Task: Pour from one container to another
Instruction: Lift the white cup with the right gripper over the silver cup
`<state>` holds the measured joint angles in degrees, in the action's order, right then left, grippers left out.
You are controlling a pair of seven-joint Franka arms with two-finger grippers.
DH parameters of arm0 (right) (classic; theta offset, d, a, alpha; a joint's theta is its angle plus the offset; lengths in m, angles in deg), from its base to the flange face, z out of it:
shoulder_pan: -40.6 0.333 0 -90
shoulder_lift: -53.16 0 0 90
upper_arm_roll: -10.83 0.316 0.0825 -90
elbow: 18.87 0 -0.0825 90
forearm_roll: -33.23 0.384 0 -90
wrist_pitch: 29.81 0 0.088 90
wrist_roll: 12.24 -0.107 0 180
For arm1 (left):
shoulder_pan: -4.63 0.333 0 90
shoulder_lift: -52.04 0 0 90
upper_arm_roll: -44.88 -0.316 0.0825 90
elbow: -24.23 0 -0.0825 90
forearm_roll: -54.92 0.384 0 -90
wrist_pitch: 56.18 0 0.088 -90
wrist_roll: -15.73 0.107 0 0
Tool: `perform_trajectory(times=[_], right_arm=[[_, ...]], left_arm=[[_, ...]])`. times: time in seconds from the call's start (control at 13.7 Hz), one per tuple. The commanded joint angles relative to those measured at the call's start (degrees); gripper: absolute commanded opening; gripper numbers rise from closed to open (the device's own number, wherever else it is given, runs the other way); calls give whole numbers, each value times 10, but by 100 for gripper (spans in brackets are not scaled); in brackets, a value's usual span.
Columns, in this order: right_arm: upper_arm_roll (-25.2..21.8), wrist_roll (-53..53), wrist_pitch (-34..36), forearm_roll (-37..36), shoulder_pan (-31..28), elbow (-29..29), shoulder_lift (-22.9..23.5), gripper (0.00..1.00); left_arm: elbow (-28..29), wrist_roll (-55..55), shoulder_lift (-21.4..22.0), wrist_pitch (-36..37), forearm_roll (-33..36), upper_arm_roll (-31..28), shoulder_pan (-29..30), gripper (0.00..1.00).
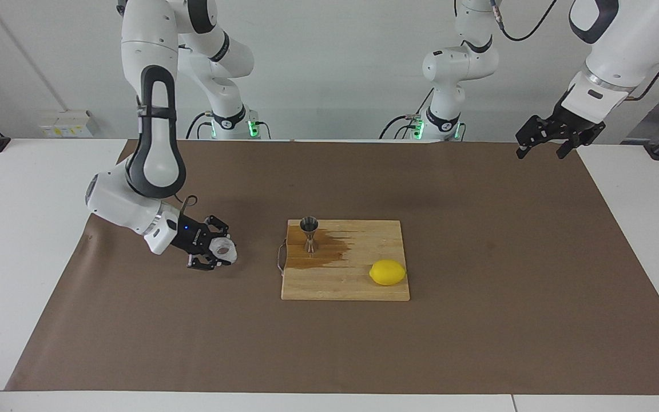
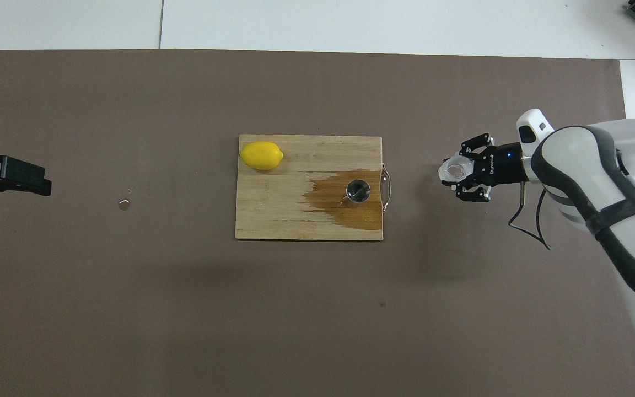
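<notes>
The whitish textured glass cup [image 1: 225,250] [image 2: 454,170] is gripped by my right gripper [image 1: 218,252] [image 2: 463,171], which is shut on it just above the brown mat toward the right arm's end of the table. The steel jigger [image 1: 309,233] [image 2: 358,191] stands upright on the wooden cutting board [image 1: 358,286] [image 2: 279,220], inside a dark wet stain by the board's handle end. My left gripper [image 1: 541,143] [image 2: 3,176] hangs open and high over the left arm's end of the mat, waiting.
A yellow lemon [image 1: 387,272] [image 2: 261,155] lies on the board's corner farther from the robots. A small droplet [image 2: 123,205] sits on the mat near the left arm's end. The brown mat [image 1: 478,343] covers most of the white table.
</notes>
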<state>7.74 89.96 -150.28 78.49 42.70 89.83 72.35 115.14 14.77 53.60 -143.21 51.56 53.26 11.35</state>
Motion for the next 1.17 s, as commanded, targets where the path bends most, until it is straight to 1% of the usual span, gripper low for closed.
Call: perform_trajectory(times=[0.0,0.22,0.44,0.58,0.73,0.87,0.95,1.09], right_arm=[[2,-113,-6,-76,32,-1,-41,33],[1,-176,-2,-118,61,-4,-63,33],[2,-260,-2,-190,103,-11,-75,33],[3,-325,-2,-246,128,-24,-74,33],[2,-386,-3,-281,164,-30,-75,33],[3,-442,-5,-342,191,-37,-75,33],[3,-459,-4,-367,200,-40,-74,33],[3,-475,-5,-388,207,-42,-74,33]], left_arm=[[16,1,17,3,6,6,8,100],[16,1,17,3,6,6,8,100],[16,1,17,3,6,6,8,100],[16,1,17,3,6,6,8,100],[16,2,17,3,6,6,8,100],[16,1,17,3,6,6,8,100],[16,1,17,3,6,6,8,100],[16,1,17,3,6,6,8,100]])
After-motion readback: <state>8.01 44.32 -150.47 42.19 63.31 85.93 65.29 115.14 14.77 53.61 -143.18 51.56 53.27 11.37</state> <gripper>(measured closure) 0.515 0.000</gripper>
